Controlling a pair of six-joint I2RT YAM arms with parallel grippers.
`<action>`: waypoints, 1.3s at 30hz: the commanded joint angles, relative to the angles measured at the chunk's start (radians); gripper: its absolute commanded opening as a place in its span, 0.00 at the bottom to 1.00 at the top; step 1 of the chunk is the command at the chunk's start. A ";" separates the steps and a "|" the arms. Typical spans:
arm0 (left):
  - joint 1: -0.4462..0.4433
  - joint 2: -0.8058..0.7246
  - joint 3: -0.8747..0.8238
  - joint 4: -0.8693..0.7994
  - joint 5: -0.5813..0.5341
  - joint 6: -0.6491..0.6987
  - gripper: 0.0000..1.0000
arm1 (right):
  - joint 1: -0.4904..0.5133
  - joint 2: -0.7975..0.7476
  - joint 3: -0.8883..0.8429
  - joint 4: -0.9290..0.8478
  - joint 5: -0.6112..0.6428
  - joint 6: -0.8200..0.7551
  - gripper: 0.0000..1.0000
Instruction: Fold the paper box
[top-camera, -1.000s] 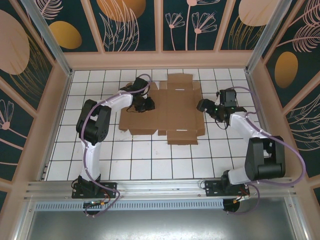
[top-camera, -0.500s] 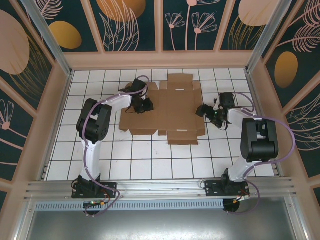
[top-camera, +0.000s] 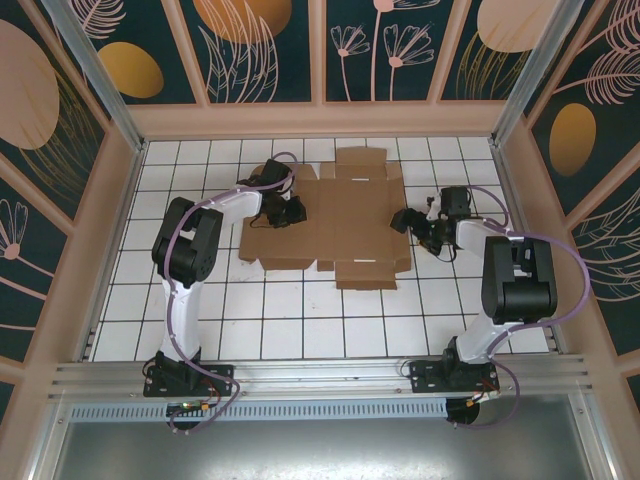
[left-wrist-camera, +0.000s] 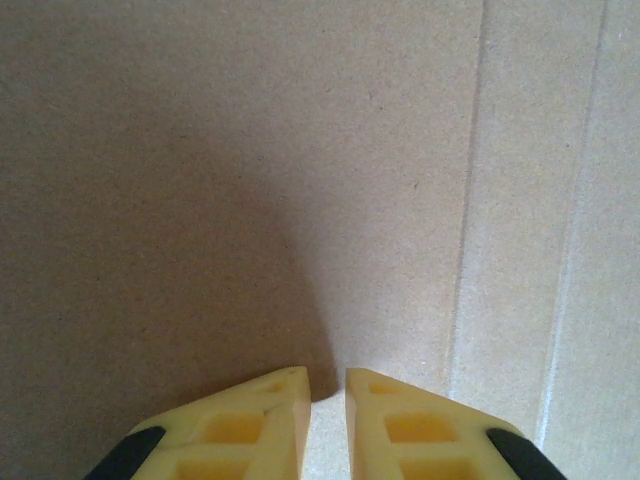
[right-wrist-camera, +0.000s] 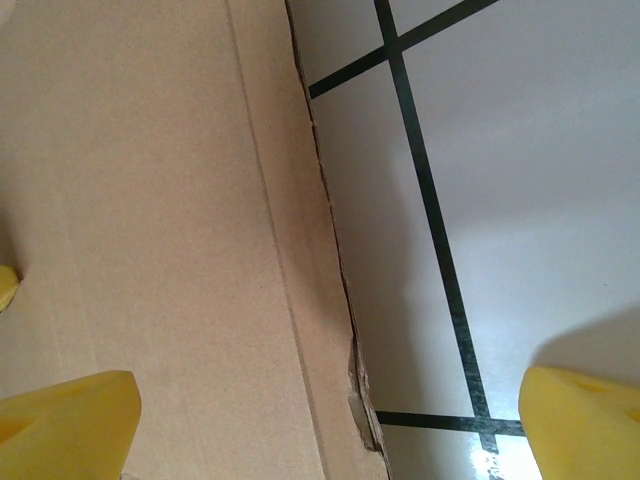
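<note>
The paper box (top-camera: 350, 215) lies flat on the white tiles as a brown die-cut sheet with flaps and creases. My left gripper (top-camera: 296, 210) rests on the sheet's left part, pointing down at bare cardboard (left-wrist-camera: 300, 150). Its yellow fingers (left-wrist-camera: 270, 400) stand almost together with a slim gap and nothing between them (left-wrist-camera: 327, 375). My right gripper (top-camera: 403, 220) is at the sheet's right edge. It is open wide (right-wrist-camera: 330, 400), one finger over the cardboard (right-wrist-camera: 150, 200) and the other over the tile floor, straddling the torn-looking edge (right-wrist-camera: 345, 330).
The white tiled floor (top-camera: 300, 320) with dark grout lines runs in front of and beside the sheet. Wooden walls (top-camera: 320, 120) fence the floor at the back and both sides. The arm bases sit on the metal rail (top-camera: 320, 375) at the near edge.
The right arm has lowered its open gripper at the sheet's right edge. The left fingers have drawn closer together; the sheet has not moved.
</note>
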 joint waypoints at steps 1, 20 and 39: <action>-0.005 0.024 -0.049 -0.065 0.000 0.018 0.18 | -0.007 0.023 -0.007 0.044 -0.075 0.010 0.97; -0.007 -0.046 -0.166 -0.011 0.117 -0.033 0.17 | 0.063 0.052 -0.004 0.003 0.027 -0.013 0.23; -0.039 -0.260 -0.007 -0.064 0.046 -0.163 0.40 | 0.340 -0.091 0.306 -0.475 0.655 -0.216 0.07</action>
